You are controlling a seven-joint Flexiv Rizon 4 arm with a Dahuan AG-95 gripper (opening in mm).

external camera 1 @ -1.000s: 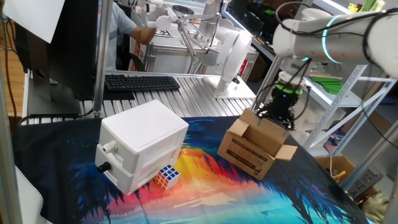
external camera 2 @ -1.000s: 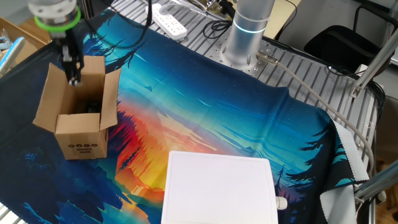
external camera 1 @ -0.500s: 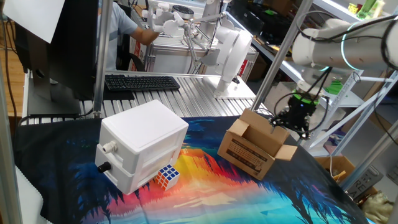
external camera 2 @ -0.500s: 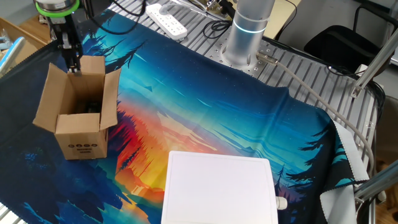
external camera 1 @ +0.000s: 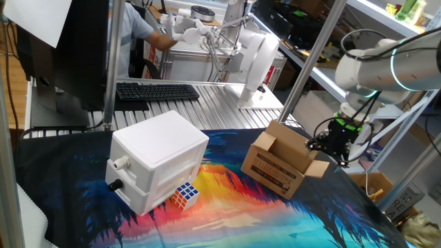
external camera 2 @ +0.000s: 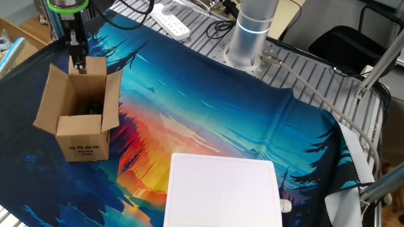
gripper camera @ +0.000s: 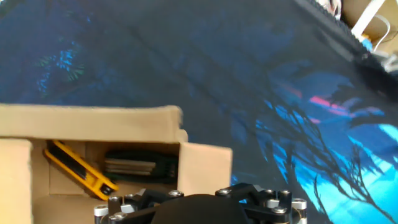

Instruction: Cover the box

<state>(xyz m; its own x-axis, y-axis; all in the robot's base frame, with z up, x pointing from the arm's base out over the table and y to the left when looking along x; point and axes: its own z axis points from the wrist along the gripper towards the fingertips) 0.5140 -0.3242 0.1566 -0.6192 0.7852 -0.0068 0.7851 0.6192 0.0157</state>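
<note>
One fixed view: box [external camera 1: 281, 160], brown cardboard, flaps up, on the patterned cloth of the desk [external camera 1: 227, 213]. Claw [external camera 1: 337, 146] beside its outer flap, pointing down, spread wide, holding nothing; the box lies toward the white case [external camera 1: 157, 160] from it.

The other fixed view: claw [external camera 2: 76, 55] at the box's [external camera 2: 81, 120] far flap, the opening on its near side.

Hand view: box [gripper camera: 112, 163] at lower left, showing yellow and dark contents; fingers at the bottom edge.

Your hand view cuts off the box [gripper camera: 112, 162] at left and bottom (its dark contents blurred), fingertips at the bottom edge.
</note>
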